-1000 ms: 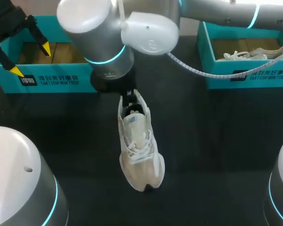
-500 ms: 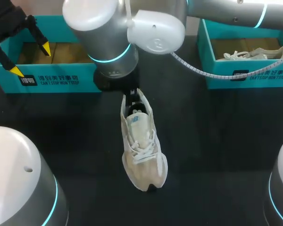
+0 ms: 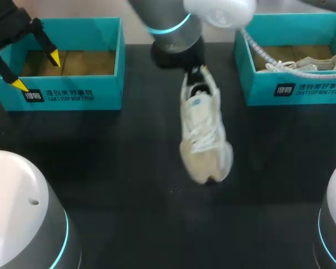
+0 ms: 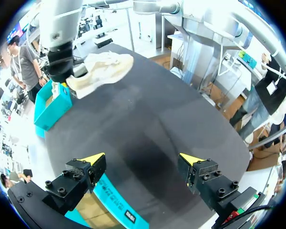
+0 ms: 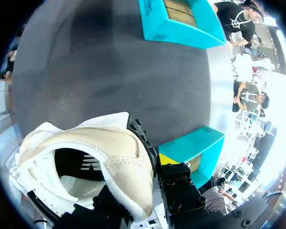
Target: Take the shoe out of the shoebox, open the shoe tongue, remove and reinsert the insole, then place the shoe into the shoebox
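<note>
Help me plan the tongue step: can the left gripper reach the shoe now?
Probably yes: the left gripper hangs open over the left shoebox, only bare table lies between; the right gripper holds the shoe by its heel.

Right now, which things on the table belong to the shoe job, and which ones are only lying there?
Job: shoe, held at its heel in the right jaws; right shoebox, likely its own.
Lying about: second shoe, inside that shoebox; empty left shoebox.
</note>
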`<state>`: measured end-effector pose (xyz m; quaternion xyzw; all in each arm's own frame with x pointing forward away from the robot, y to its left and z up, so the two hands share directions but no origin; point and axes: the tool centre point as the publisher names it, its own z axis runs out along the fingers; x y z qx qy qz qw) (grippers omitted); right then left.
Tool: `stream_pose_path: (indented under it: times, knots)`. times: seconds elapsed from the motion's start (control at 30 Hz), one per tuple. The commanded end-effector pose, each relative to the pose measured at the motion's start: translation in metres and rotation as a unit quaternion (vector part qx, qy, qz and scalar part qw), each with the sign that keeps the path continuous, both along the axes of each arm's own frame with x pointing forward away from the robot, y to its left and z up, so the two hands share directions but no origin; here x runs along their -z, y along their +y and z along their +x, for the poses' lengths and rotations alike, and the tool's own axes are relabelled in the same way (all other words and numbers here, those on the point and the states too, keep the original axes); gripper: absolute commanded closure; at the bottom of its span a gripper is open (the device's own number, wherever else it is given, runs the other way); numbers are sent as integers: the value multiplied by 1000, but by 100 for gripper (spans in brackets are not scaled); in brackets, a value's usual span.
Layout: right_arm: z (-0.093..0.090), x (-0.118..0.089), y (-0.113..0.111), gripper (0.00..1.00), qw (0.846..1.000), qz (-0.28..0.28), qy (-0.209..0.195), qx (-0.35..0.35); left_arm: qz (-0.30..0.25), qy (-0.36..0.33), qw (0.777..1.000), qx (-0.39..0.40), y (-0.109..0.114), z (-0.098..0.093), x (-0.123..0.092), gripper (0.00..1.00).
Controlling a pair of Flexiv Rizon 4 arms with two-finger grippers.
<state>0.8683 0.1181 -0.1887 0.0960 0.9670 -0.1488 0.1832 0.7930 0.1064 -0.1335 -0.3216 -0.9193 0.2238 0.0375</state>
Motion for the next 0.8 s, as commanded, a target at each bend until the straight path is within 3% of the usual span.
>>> stream_pose_path:
  times: [0.03, 0.57, 0.8]
  knots:
    - [3, -23, -30, 100, 1000, 13, 5, -1, 2, 1, 1000, 1, 0, 1, 0, 0]
    - [3, -23, -30, 100, 1000, 13, 5, -1, 2, 1, 1000, 1, 0, 1, 0, 0]
    - [65, -65, -66, 100, 999, -23, -33, -24, 2, 1, 1000, 1, 0, 1, 0, 0]
